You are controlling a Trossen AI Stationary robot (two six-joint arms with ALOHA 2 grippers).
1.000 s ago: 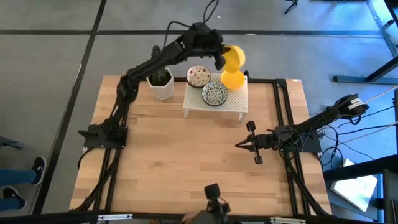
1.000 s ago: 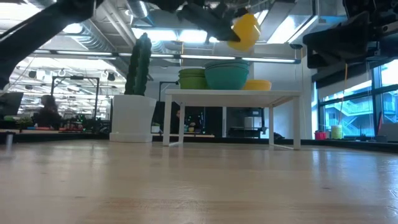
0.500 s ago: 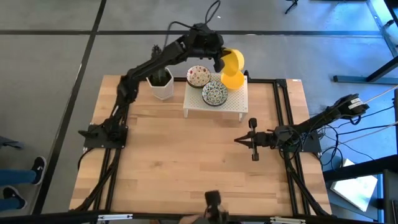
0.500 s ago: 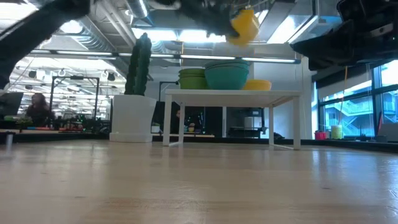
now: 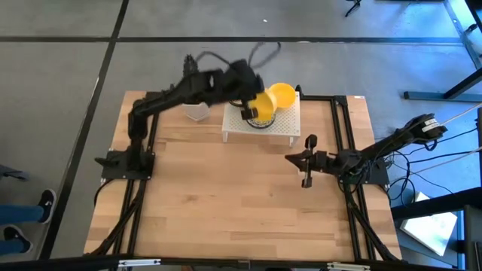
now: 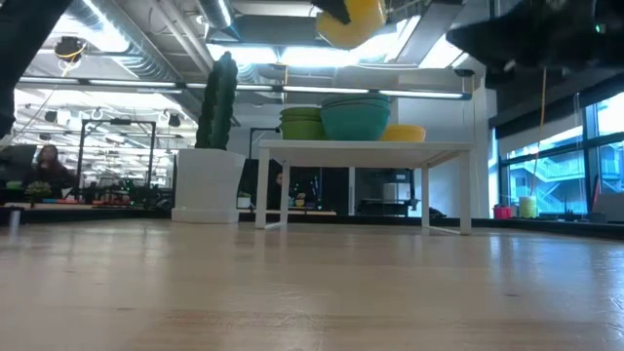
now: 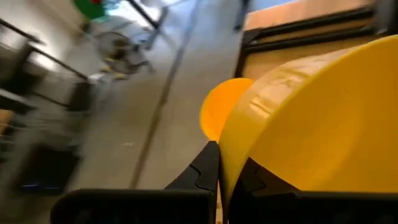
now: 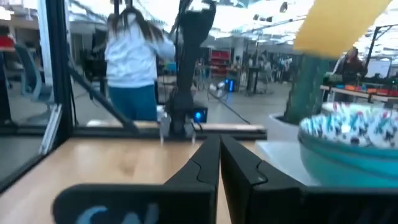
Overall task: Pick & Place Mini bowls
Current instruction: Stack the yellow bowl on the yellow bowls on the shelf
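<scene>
A yellow bowl (image 5: 260,104) hangs tilted above the rack (image 5: 286,125), its rim pinched in the left claw (image 7: 222,171), which is clamped on it. Another yellow bowl (image 5: 283,93) and a patterned bowl (image 8: 348,134) sit on the rack; the cactus pot (image 5: 197,113) stands beside it. The grip on the rim looks thin, so the carry is best kept slow and clear of the stacked bowls, bringing it to the right claw before release. The right claw (image 8: 219,155), fingers together, rises over the counter's right side.
</scene>
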